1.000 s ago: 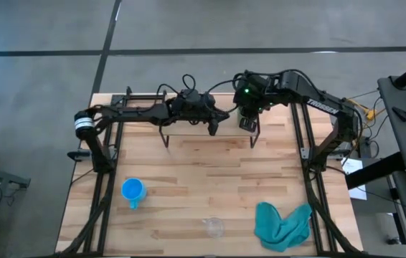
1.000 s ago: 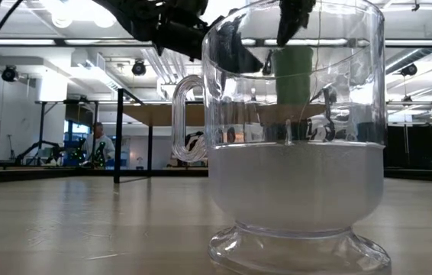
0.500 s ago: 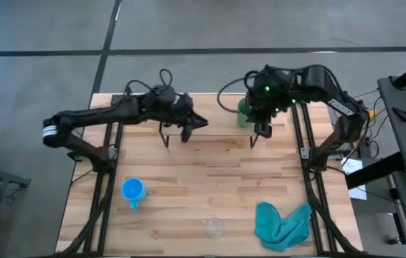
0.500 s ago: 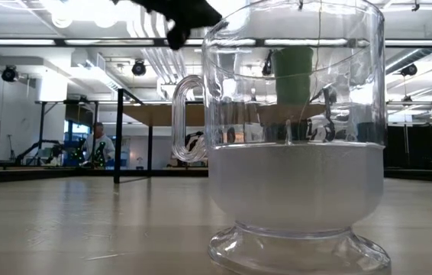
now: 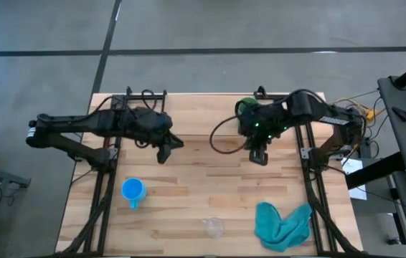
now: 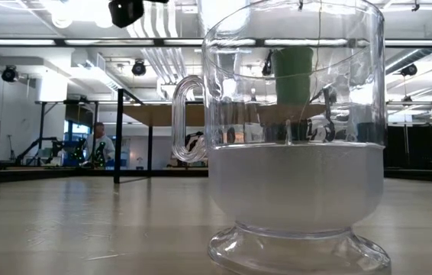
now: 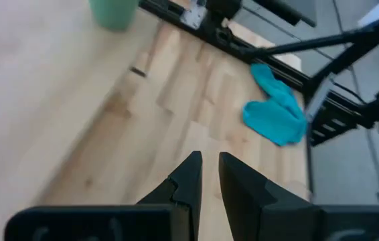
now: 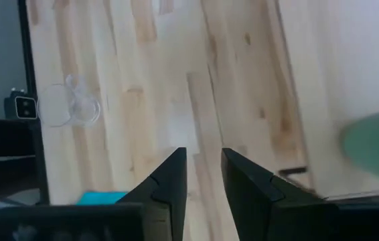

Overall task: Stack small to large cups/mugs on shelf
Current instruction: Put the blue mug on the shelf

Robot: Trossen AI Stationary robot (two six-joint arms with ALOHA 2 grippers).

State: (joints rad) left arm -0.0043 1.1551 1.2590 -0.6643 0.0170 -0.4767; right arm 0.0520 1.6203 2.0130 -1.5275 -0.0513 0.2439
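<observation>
The green cup (image 5: pixel 244 107) stands by its base on the right end of the shelf (image 5: pixel 196 115) at the table's far side, partly under my right arm. Seen through the glass in the low view, the cup (image 6: pixel 292 75) sits on the board (image 6: pixel 155 114). The blue mug (image 5: pixel 133 190) stands on the table at the near left. The clear glass cup (image 5: pixel 214 227) stands at the near edge. My left gripper (image 7: pixel 209 157) hovers in front of the shelf's left end. My right gripper (image 8: pixel 203 152) hovers in front of its right end. Both stand slightly open and hold nothing.
A teal cloth (image 5: pixel 282 223) lies crumpled at the near right. A black cable loop (image 5: pixel 224 140) hangs from my right arm over the table's middle. The arms' black frame rails (image 5: pixel 106 186) run along the left and right edges. Bare wood shows between mug and cloth.
Both grippers have drawn back from the shelf. My left gripper has gone toward the table's left and near edges and risen. My right gripper has moved toward the near edge, off the green cup, which stays standing on the shelf.
</observation>
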